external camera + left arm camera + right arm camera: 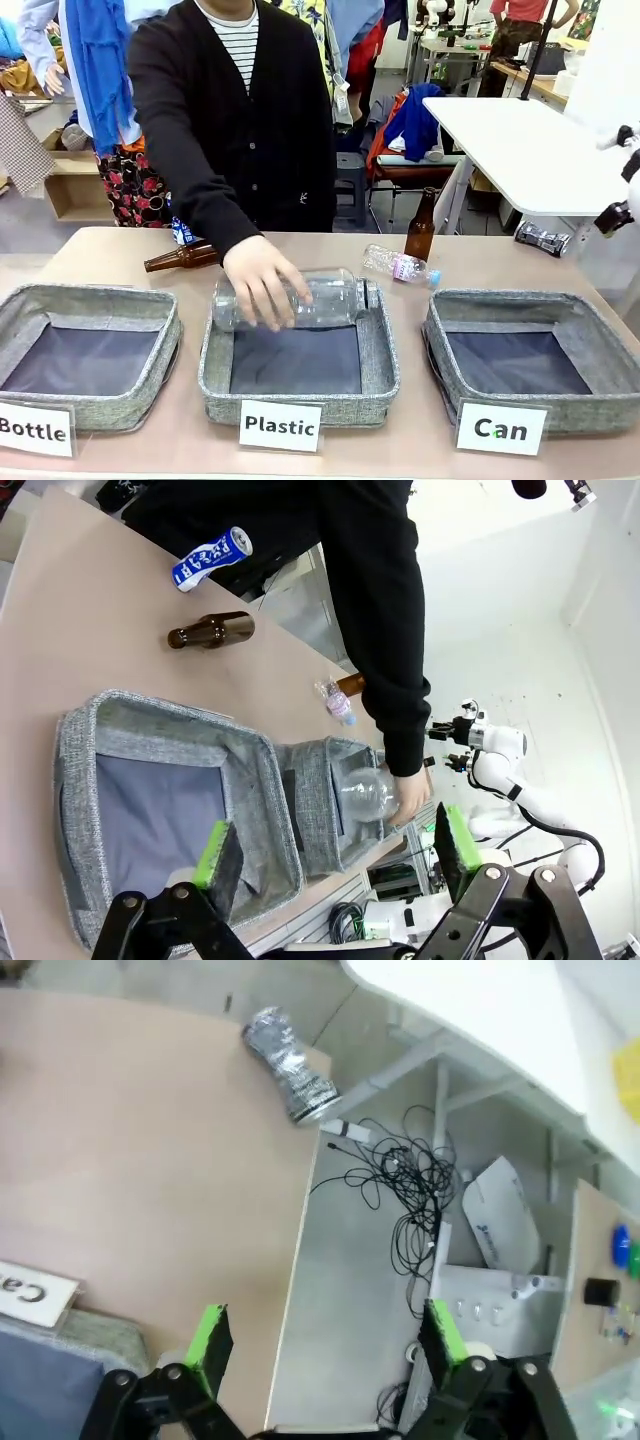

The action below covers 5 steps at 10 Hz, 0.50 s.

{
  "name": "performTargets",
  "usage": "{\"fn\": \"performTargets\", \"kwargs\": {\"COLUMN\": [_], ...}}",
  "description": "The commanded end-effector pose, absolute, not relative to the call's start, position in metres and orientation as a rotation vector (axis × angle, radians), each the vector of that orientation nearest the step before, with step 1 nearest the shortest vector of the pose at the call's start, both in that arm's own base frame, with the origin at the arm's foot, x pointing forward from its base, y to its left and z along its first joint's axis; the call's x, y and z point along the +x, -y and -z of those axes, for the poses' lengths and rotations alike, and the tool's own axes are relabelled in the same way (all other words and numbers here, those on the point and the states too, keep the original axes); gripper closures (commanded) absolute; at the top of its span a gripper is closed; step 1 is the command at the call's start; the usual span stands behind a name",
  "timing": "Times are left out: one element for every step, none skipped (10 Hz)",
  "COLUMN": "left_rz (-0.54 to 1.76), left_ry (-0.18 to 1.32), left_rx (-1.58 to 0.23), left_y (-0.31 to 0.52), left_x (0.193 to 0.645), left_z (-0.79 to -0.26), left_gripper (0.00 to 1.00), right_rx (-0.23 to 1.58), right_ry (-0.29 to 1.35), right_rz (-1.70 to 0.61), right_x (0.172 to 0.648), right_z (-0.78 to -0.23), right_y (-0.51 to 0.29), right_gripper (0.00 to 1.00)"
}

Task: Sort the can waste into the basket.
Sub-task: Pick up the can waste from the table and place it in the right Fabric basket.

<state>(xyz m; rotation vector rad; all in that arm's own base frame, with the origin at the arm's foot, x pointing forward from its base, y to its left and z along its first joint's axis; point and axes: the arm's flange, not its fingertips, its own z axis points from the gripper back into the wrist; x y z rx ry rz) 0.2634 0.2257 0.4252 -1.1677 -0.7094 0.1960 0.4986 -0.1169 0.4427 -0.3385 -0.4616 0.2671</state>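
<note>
The left jaws stand spread wide, empty, above the left grey bin (160, 720). The right jaws, equally spread, hold nothing over the surface (150, 1160)'s right edge, the silver can (292, 1064) lying beyond.

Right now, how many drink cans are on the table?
2. The blue can lies by the fallen brown bottle, far left; the silver can lies at the far right edge. The person's arm may hide more.

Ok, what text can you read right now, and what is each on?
"Bottle": left card, at the left basket.
"Plastic": middle card, at the middle basket.
"Can": right card, at the right basket.
White lettering on the blue can: too blurred to read.
Label on the small plastic bottle: too small to read.
</note>
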Motion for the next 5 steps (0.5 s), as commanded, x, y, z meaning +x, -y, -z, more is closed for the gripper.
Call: {"fn": "performTargets", "kwargs": {"left_rz": [-0.179, -0.179, -0.179, -0.179, -0.179], "left_ry": [0.737, 0.737, 0.737, 0.737, 0.737], "left_rx": [-1.179, -1.179, -1.179, -1.179, -1.179], "left_y": [-0.226, -0.226, -0.226, -0.226, -0.226], "left_x": [0.265, 0.265, 0.265, 0.265, 0.265], "left_z": [-0.425, -0.425, -0.425, -0.425, -0.425], "left_gripper": [0.00, 0.00, 0.00, 0.00, 0.00], "right_rx": [-0.270, -0.228, -0.221, -0.242, -0.261], "right_ry": [0.395, 0.392, 0.382, 0.352, 0.306], "right_rz": [-0.464, -0.506, -0.557, -0.621, -0.639], "right_x": [0.533, 0.560, 0.581, 0.602, 0.626], "right_z": [-0.439, -0.441, -0.434, -0.427, -0.420], "right_y": [0.114, 0.125, 0.130, 0.130, 0.130], "right_gripper": [0.00, 0.00, 0.00, 0.00, 0.00]}}
